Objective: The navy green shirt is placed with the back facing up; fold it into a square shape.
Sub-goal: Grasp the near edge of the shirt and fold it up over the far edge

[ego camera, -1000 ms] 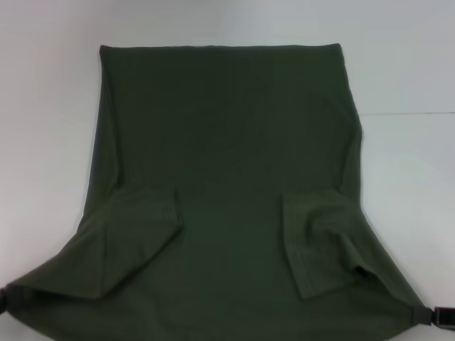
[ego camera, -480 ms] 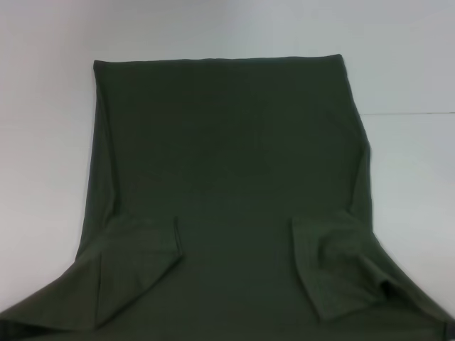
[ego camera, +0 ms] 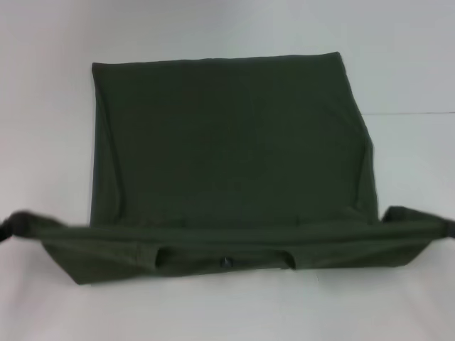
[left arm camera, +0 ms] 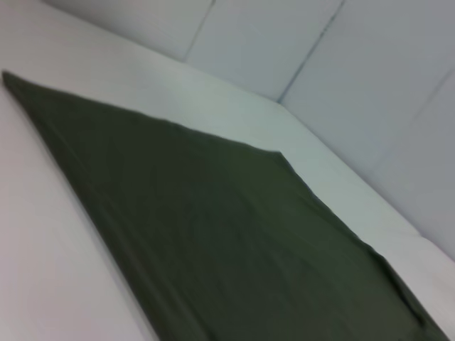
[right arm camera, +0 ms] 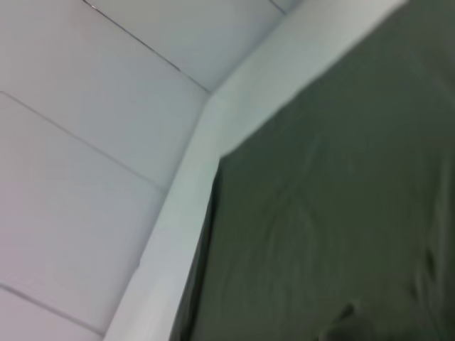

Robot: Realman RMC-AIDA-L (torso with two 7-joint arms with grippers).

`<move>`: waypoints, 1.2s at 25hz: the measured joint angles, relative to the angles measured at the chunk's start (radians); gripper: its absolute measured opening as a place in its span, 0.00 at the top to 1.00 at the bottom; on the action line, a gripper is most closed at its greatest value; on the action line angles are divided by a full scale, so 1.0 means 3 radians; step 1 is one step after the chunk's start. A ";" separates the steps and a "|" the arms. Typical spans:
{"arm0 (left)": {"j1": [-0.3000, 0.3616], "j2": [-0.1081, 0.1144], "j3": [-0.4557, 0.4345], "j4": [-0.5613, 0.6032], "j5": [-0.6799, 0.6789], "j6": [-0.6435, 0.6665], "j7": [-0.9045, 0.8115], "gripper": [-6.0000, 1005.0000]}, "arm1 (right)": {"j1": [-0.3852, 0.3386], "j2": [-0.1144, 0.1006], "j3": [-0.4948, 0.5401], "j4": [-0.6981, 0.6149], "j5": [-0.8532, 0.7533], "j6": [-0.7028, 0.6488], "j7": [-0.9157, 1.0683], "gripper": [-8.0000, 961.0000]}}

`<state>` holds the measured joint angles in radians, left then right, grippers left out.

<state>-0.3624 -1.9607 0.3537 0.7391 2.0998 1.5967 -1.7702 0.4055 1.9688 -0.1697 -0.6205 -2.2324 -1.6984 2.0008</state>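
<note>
- Near edge of the navy green shirt [ego camera: 227, 163] is held raised and doubled over in a taut band.
- Left gripper [ego camera: 6, 229] and right gripper [ego camera: 446, 229] are seen at the band's ends; both are closed on the cloth.
- The remaining cloth is spread flat on the white table [ego camera: 213, 28] beyond.

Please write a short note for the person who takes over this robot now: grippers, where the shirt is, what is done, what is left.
Left gripper: holds the near left corner of the shirt, raised.
Right gripper: holds the near right corner, raised.
Shirt: back up on the white table, sleeves folded in, near end lifted into a band between the grippers.
Done: sleeves in, near end picked up.
Left: probably carry the band to the far edge, lay it down, release, square it.
</note>
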 joint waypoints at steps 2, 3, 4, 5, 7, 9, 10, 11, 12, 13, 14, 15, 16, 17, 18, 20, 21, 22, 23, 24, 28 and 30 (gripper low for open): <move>-0.0191 0.0059 0.0033 -0.0139 0.0000 -0.0250 -0.0001 0.97 | 0.0106 0.0020 -0.0005 0.0019 0.0067 0.0113 -0.0021 0.93; -0.0288 0.0079 0.0047 -0.0206 0.0000 -0.0375 -0.0001 0.97 | 0.0170 0.0028 -0.0011 0.0036 0.0108 0.0203 -0.0023 0.93; -0.0423 0.0091 0.0054 -0.0268 0.0001 -0.0603 -0.0002 0.97 | 0.0220 0.0031 -0.0016 0.0057 0.0137 0.0276 -0.0029 0.93; -0.0423 0.0091 0.0054 -0.0268 0.0001 -0.0603 -0.0002 0.97 | 0.0281 0.0034 -0.0023 0.0088 0.0175 0.0372 -0.0041 0.93; -0.0547 0.0089 0.0057 -0.0304 0.0000 -0.0812 -0.0001 0.97 | 0.0383 0.0034 -0.0032 0.0136 0.0214 0.0521 -0.0058 0.93; -0.0660 0.0080 0.0059 -0.0329 0.0001 -0.1032 0.0007 0.97 | 0.0512 0.0033 -0.0052 0.0168 0.0238 0.0737 -0.0069 0.93; -0.0709 0.0075 0.0060 -0.0341 0.0001 -0.1142 0.0012 0.97 | 0.0564 0.0033 -0.0065 0.0175 0.0242 0.0824 -0.0070 0.93; -0.0747 0.0073 0.0060 -0.0348 0.0000 -0.1218 0.0016 0.97 | 0.0631 0.0034 -0.0091 0.0190 0.0245 0.0945 -0.0070 0.93; -0.0798 0.0071 0.0060 -0.0370 -0.0007 -0.1331 0.0029 0.97 | 0.0685 0.0033 -0.0117 0.0215 0.0245 0.1046 -0.0069 0.92; -0.0839 0.0070 0.0060 -0.0387 -0.0015 -0.1413 0.0046 0.97 | 0.0747 0.0029 -0.0146 0.0248 0.0246 0.1164 -0.0067 0.92; -0.0885 0.0069 0.0058 -0.0408 -0.0028 -0.1527 0.0071 0.97 | 0.0807 0.0021 -0.0176 0.0285 0.0246 0.1284 -0.0066 0.92; -0.0923 0.0068 0.0058 -0.0428 -0.0036 -0.1621 0.0095 0.97 | 0.0858 0.0014 -0.0204 0.0314 0.0247 0.1391 -0.0065 0.92; -0.0967 0.0066 0.0057 -0.0458 -0.0042 -0.1734 0.0136 0.97 | 0.0918 0.0009 -0.0240 0.0342 0.0247 0.1529 -0.0063 0.92; -0.0998 0.0065 0.0058 -0.0483 -0.0043 -0.1796 0.0167 0.97 | 0.0960 0.0008 -0.0277 0.0356 0.0247 0.1623 -0.0060 0.92; -0.1049 0.0065 0.0058 -0.0527 -0.0045 -0.1903 0.0225 0.97 | 0.1019 0.0006 -0.0328 0.0373 0.0247 0.1741 -0.0053 0.92; -0.1133 0.0062 0.0059 -0.0616 -0.0051 -0.2090 0.0333 0.97 | 0.1108 0.0009 -0.0425 0.0401 0.0248 0.1958 -0.0045 0.92; -0.1180 0.0055 0.0058 -0.0660 -0.0067 -0.2198 0.0397 0.97 | 0.1158 0.0015 -0.0495 0.0420 0.0248 0.2070 -0.0044 0.92; -0.1232 0.0044 0.0056 -0.0707 -0.0092 -0.2312 0.0473 0.97 | 0.1199 0.0023 -0.0555 0.0434 0.0248 0.2186 -0.0042 0.92; -0.1261 0.0029 0.0055 -0.0729 -0.0121 -0.2382 0.0527 0.97 | 0.1233 0.0030 -0.0597 0.0444 0.0248 0.2264 -0.0040 0.92; -0.1299 0.0009 0.0055 -0.0755 -0.0159 -0.2463 0.0609 0.97 | 0.1278 0.0039 -0.0650 0.0461 0.0248 0.2396 -0.0038 0.91; -0.1427 -0.0072 0.0053 -0.0827 -0.0322 -0.2743 0.0951 0.97 | 0.1418 0.0075 -0.0757 0.0542 0.0248 0.2749 -0.0037 0.91; -0.1480 -0.0121 0.0043 -0.0887 -0.0429 -0.2938 0.1157 0.97 | 0.1468 0.0112 -0.0773 0.0583 0.0248 0.2924 -0.0050 0.91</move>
<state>-0.8065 -1.9969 0.3666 0.4730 1.9712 0.7153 -1.4230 0.8459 2.0023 -0.4017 -0.4456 -2.1580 -0.8211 1.9859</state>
